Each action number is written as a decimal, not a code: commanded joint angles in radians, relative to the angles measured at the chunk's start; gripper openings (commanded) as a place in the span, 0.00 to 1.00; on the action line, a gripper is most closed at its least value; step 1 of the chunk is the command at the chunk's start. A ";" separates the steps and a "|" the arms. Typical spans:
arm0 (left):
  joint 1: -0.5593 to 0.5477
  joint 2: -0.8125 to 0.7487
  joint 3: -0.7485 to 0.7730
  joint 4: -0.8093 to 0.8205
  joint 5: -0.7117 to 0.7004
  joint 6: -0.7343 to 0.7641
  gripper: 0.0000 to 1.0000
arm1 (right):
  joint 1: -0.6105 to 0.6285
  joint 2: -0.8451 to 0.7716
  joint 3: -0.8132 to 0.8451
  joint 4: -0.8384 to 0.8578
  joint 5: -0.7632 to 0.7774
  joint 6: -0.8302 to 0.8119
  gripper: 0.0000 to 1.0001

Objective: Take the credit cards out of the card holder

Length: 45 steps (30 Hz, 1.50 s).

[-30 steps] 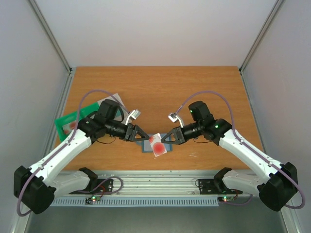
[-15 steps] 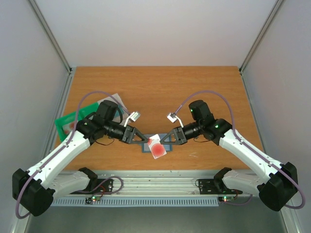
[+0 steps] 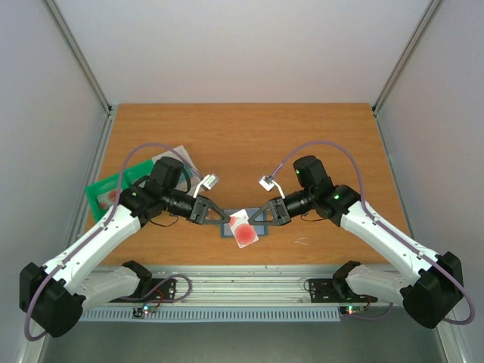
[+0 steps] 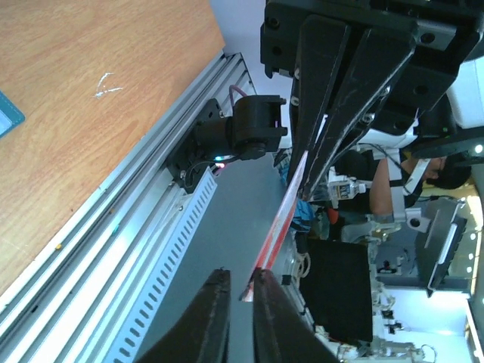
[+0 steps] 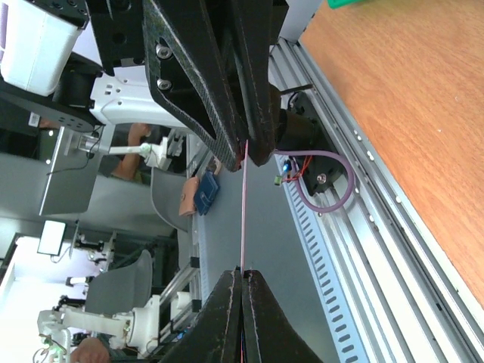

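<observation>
Pinching the thin red-circled white card [image 3: 243,229], right end effector [image 3: 259,217] is closed; whether left end effector [image 3: 226,218] grips it is unclear.

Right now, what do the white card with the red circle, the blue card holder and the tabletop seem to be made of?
The white card: likely thin plastic, smooth; edge-on in the wrist views it is a hairline sliver. The card holder: matte slate-blue, maybe leather or fabric; too small to tell. The tabletop: wood or wood-look laminate, orange-brown with faint grain.
</observation>
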 commanded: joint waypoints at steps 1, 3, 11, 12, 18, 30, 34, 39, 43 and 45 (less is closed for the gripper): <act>-0.004 -0.026 -0.026 0.104 0.035 -0.037 0.09 | 0.010 0.008 0.009 0.015 -0.023 0.005 0.01; -0.004 -0.028 -0.035 0.132 0.043 -0.055 0.04 | 0.010 0.008 0.008 0.015 -0.025 0.003 0.01; -0.004 -0.053 -0.041 0.153 0.041 -0.081 0.00 | 0.011 0.004 0.020 0.005 0.005 0.007 0.03; -0.004 -0.054 -0.039 0.143 0.027 -0.080 0.00 | 0.013 0.001 0.021 0.003 0.019 0.006 0.06; -0.004 -0.049 0.001 -0.002 -0.127 -0.012 0.00 | 0.012 -0.006 0.047 -0.055 0.130 -0.002 0.44; 0.002 -0.072 0.092 -0.088 -0.475 -0.043 0.00 | 0.010 -0.039 0.059 -0.054 0.250 0.034 0.98; 0.015 -0.084 0.120 -0.132 -0.655 -0.039 0.01 | 0.010 -0.038 0.062 -0.051 0.269 0.035 0.98; 0.113 -0.077 0.127 -0.149 -0.775 -0.063 0.00 | 0.011 -0.043 0.049 -0.022 0.263 0.051 0.98; 0.209 -0.069 0.124 -0.164 -0.864 -0.073 0.00 | 0.010 -0.044 0.043 -0.017 0.254 0.086 0.99; 0.235 -0.080 0.131 -0.176 -0.946 -0.069 0.00 | 0.011 -0.044 0.041 -0.006 0.250 0.093 0.99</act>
